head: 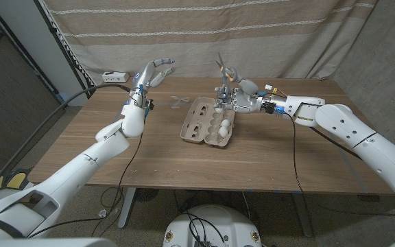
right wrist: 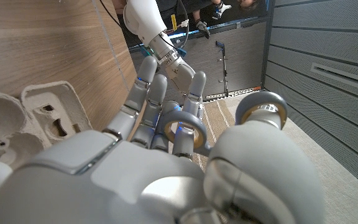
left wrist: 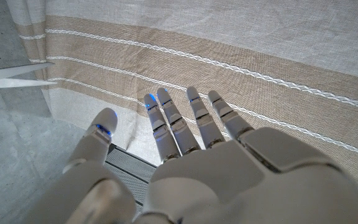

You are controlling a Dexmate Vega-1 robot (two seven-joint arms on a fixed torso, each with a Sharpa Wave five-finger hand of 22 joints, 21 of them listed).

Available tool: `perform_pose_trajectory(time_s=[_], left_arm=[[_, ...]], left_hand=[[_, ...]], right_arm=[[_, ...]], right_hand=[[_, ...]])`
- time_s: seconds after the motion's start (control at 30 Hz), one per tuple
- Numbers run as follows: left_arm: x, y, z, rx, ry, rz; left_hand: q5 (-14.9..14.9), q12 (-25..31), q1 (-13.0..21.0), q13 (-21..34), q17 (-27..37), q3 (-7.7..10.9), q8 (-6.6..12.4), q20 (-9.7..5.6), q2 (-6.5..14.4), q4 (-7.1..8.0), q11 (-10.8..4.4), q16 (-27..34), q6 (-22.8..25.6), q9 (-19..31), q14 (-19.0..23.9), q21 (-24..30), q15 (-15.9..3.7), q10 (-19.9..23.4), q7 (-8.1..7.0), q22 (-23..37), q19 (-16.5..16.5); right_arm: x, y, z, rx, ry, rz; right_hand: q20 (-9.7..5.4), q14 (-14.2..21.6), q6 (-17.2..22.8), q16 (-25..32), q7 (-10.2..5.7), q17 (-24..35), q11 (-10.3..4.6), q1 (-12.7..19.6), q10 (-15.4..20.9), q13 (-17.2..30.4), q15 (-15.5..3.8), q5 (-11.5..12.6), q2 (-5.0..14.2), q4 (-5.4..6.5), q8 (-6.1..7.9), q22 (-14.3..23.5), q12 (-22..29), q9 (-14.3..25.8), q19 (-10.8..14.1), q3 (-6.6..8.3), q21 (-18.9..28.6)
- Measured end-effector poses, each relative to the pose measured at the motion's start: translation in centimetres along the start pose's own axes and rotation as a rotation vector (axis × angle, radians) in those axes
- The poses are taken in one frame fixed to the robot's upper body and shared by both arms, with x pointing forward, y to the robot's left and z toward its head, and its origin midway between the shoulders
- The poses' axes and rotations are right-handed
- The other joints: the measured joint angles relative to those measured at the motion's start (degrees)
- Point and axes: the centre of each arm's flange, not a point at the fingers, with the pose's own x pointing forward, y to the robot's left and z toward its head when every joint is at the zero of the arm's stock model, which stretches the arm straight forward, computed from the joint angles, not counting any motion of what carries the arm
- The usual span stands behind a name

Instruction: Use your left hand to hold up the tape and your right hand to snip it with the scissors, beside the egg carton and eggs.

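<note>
The right hand grips the scissors, blades up, over the egg carton. The left hand hangs raised, fingers spread, holding nothing. A clear scrap, perhaps tape, lies on the table. Lifting and snipping apparently remain.

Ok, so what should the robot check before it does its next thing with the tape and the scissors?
1. Left hand holding the tape: not ok. It is raised, fingers spread, with nothing in it.
2. Right hand gripping the scissors: ok, fingers are through the handles.
3. Where the tape is: apparently just left of the egg carton. A faint clear scrap lies on the table.
4. Egg carton open beside the right hand, eggs inside: ok.
</note>
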Motion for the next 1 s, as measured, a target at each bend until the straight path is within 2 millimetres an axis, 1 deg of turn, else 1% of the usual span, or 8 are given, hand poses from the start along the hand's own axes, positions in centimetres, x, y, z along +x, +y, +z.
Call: perform_pose_trajectory(time_s=[0.17, 0.27, 0.43, 0.57, 0.63, 0.77, 0.9, 1.0], left_arm=[[0.1, -0.3, -0.2, 0.021, -0.005, -0.034], [0.0, -0.3, -0.3, 0.026, -0.007, -0.037], [0.0, -0.4, -0.7, 0.035, 0.011, -0.063], [-0.1, -0.4, -1.0, 0.035, 0.024, -0.074], [-0.1, -0.3, -1.2, 0.034, 0.032, -0.082], [-0.1, -0.4, -1.4, 0.030, 0.042, -0.091], [0.0, -0.4, -1.8, 0.033, 0.056, -0.104], [0.0, -0.5, -1.9, 0.034, 0.061, -0.115]], left_hand=[[0.00, -0.21, 0.66, 0.00, -0.44, 0.24, -0.05, 0.01, -0.15, -0.24, 0.08, 0.00, -2.22, 0.04, -1.14, 0.00, 0.05, -0.98, -0.35, -0.13, -0.01], [0.00, -0.21, 0.94, -0.25, -0.53, 0.24, -0.05, 0.01, -0.29, -0.24, 0.01, 0.00, -2.92, 0.04, -1.44, 0.00, 0.00, -1.46, -0.47, -0.13, -0.01], [0.00, -0.21, 0.94, -0.26, -0.53, 0.24, -0.05, 0.32, -0.29, -0.24, 0.10, 0.00, -3.00, 0.04, -1.75, 0.00, 0.30, -1.95, -0.40, -0.13, -0.32], [0.00, -0.43, 1.24, -0.26, -0.79, 0.43, -0.04, 0.32, -0.59, -0.43, 0.15, 0.00, -4.07, 0.04, -2.26, 0.00, 0.22, -2.73, -0.39, -0.13, -0.32], [0.00, -0.43, 2.10, -0.26, -0.99, 0.65, -0.04, 0.32, -0.32, -0.60, -0.07, 0.01, -4.84, 0.04, -2.77, 0.00, 0.10, -3.20, -0.34, -0.13, -0.32], [0.88, -0.43, 5.28, -0.26, -1.53, 2.81, 0.37, 0.32, 1.65, -0.36, 0.09, 0.01, -5.33, 0.03, -2.77, 0.00, 0.10, -3.39, -0.67, -0.12, -0.31], [0.88, -0.19, 6.12, -0.26, -1.59, 3.17, 0.46, 0.32, 1.59, -0.48, -0.02, 0.01, -5.88, 0.03, -3.38, 0.00, 0.10, -3.88, -0.64, -0.12, -0.31], [0.88, -0.19, 6.87, -0.26, -1.79, 3.17, 0.46, 0.32, 0.80, -0.48, 0.01, 0.01, -6.09, 0.03, -3.59, 0.00, 0.30, -4.53, -0.59, -0.12, -0.31]], right_arm=[[-0.1, -0.1, 0.0, -0.002, 0.002, -0.002], [-0.1, -0.1, 0.0, -0.003, 0.002, -0.002], [-0.2, -0.2, 0.0, -0.005, 0.004, -0.006], [-0.3, -0.3, 0.0, -0.007, 0.005, -0.008], [-0.4, -0.3, 0.1, -0.009, 0.005, -0.010], [-0.5, -0.3, 0.2, -0.011, 0.005, -0.013], [-0.6, -0.3, 0.1, -0.012, 0.006, -0.015], [-0.6, -0.2, 0.1, -0.013, 0.006, -0.015]], right_hand=[[0.00, 0.00, 0.00, 0.44, 0.00, -0.26, 0.00, 0.38, 0.00, -0.02, 0.00, 0.37, 0.38, -0.14, -0.22, -0.32, -0.01, -0.46, 0.00, 0.14, 0.00], [0.00, 0.00, 0.00, 0.44, 0.00, -0.26, 0.00, 0.38, 0.00, -0.02, 0.00, 0.37, 0.38, -0.14, -0.66, -0.49, -0.01, -0.72, 0.00, 0.14, 0.00], [0.00, 0.00, 0.00, 0.44, 0.00, -0.26, 0.00, 0.60, 0.00, 0.01, 0.00, 0.38, 0.60, -0.14, -0.66, -0.62, -0.05, -1.02, 0.00, 0.14, 0.00], [0.00, 0.00, 0.00, 0.88, 0.01, -0.53, 0.01, 0.92, 0.00, 0.03, 0.00, 0.38, 0.91, -0.31, -1.10, -0.85, -0.06, -1.29, 0.00, 0.31, 0.00], [0.00, 0.00, 0.00, 0.89, 0.01, -0.66, 0.00, 0.91, 0.00, 0.03, 0.00, 0.38, 0.91, -0.38, -1.10, -1.08, -0.06, -1.33, 0.00, 0.38, 0.00], [0.00, 0.00, 0.00, 0.88, 0.01, -0.97, 0.01, 1.21, -0.01, 0.03, 0.00, 0.38, 1.21, -0.38, -1.53, -1.21, -0.08, -1.60, 0.00, 0.38, 0.00], [0.00, 0.01, 0.31, 0.88, 0.32, -1.08, 0.01, 1.23, -0.01, 0.03, 0.00, 0.38, 1.23, -0.48, -1.55, -1.39, -0.10, -1.87, 0.00, 0.48, 0.00], [0.00, 0.01, 0.31, 0.88, 0.33, -1.32, 0.01, 1.51, -0.01, 0.02, 0.00, 0.38, 1.50, -0.61, -1.62, -1.64, -0.10, -2.12, 0.00, 0.61, 0.00]])
